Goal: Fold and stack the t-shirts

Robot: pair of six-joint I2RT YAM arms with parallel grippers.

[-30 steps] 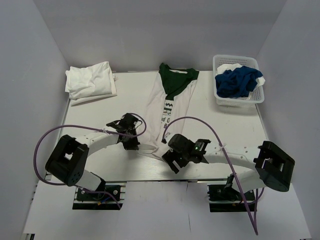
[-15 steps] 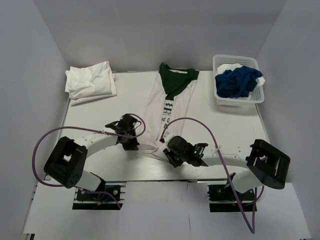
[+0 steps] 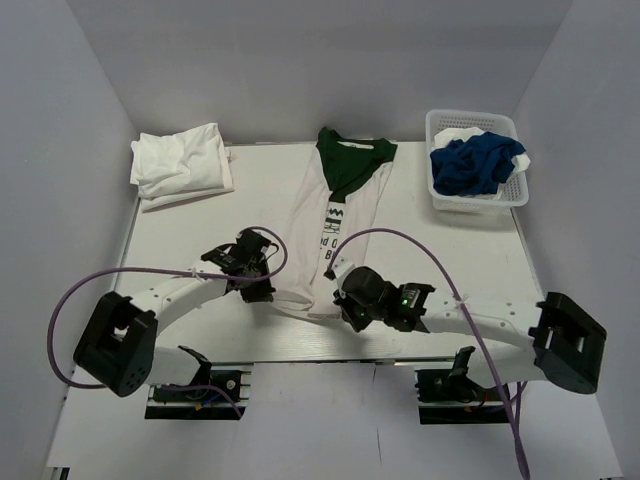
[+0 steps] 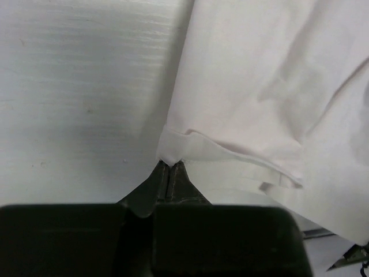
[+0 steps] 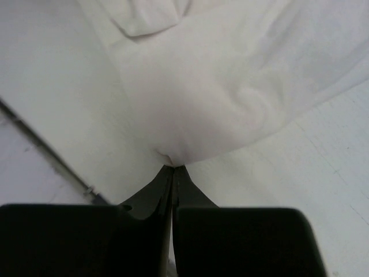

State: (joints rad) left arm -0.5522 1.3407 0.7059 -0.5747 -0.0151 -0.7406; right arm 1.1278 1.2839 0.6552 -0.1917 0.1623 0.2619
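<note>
**Top view.** A printed shirt (image 3: pixel 335 215), white with a green collar end and dark lettering, lies lengthwise at the middle of the counter (image 3: pixel 180 240), with its collar toward the far edge.

**Left arm.** The left end effector (image 3: pixel 262 292) is clenched on the near left corner of the hem. Its wrist view shows the turned-up hem corner pinched between the closed fingertips (image 4: pixel 153 190).

**Right arm.** The right end effector (image 3: pixel 343 305) is clenched on the shirt's near right edge, with a small pucker of cloth caught at its tips.

**Elsewhere.** A stack of folded white shirts (image 3: pixel 182 165) sits at the far left corner. A basket (image 3: pixel 478 203) at the far right holds a crumpled blue shirt (image 3: pixel 475 165) over white cloth (image 3: pixel 458 136).
</note>
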